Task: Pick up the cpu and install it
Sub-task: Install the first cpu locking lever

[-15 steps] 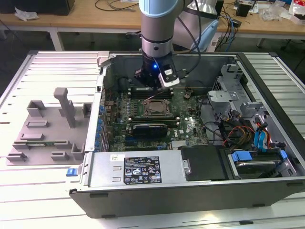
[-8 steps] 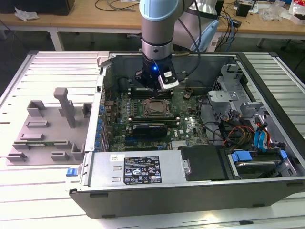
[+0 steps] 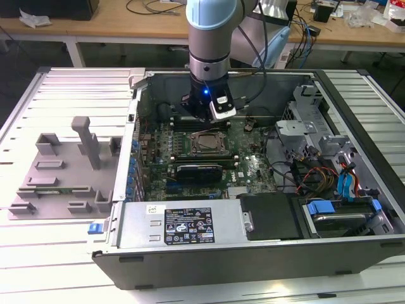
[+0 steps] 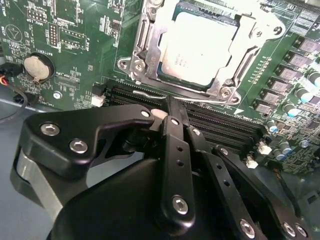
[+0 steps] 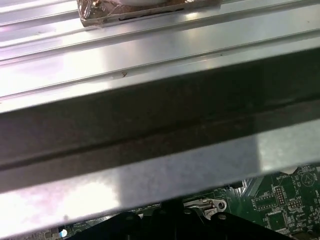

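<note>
The cpu [image 4: 197, 47], a flat square chip with a shiny silver top, lies inside the socket frame [image 4: 145, 55] on the green motherboard, with the metal bracket around its rim. In the exterior view the socket [image 3: 205, 144] sits mid-board inside the open computer case [image 3: 354, 120]. My gripper [image 4: 172, 106] hovers just beside the socket, over the black memory slots, with its black fingers [image 4: 176, 150] drawn together and nothing between them. From outside, the gripper [image 3: 200, 119] hangs at the socket's far edge.
Grey plastic fixture blocks [image 3: 63, 171] stand on the slatted table at the exterior view's left. A power supply [image 3: 183, 225] fills the case's near side, and drive bays with cables [image 3: 335, 183] take up its right. A coin battery [image 4: 37, 67] sits on the board. The case wall [image 5: 150, 115] is close by.
</note>
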Controlling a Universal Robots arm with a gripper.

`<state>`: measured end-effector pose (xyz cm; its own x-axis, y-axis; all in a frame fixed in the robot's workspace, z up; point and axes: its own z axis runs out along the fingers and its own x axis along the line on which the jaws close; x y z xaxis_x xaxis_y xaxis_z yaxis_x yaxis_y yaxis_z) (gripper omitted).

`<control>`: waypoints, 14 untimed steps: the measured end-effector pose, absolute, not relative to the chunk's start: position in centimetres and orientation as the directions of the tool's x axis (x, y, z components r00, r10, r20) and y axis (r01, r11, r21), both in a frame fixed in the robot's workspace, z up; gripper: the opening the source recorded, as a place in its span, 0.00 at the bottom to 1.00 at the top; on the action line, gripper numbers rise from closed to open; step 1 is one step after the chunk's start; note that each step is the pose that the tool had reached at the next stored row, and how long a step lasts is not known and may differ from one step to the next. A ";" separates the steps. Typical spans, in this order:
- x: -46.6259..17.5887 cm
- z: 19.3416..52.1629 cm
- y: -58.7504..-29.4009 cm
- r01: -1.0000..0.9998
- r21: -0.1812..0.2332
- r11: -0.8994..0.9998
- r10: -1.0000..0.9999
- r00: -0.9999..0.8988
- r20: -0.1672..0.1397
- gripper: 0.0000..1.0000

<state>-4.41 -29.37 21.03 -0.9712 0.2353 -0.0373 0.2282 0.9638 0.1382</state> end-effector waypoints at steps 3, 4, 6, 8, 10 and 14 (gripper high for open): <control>-4.4 21.0 -29.5 0.236 0.136 0.962 0.243 -0.969 -0.038 0.11; -4.4 20.9 -29.5 0.238 0.136 0.962 0.245 -0.969 -0.038 0.11; -4.4 20.8 -29.5 0.243 0.132 0.961 0.250 -0.968 -0.039 0.11; -4.3 20.5 -29.5 0.251 0.126 0.960 0.258 -0.965 -0.040 0.11; -4.2 20.3 -29.5 0.259 0.121 0.958 0.266 -0.963 -0.042 0.11; -3.9 20.1 -29.5 0.266 0.119 0.957 0.273 -0.961 -0.042 0.11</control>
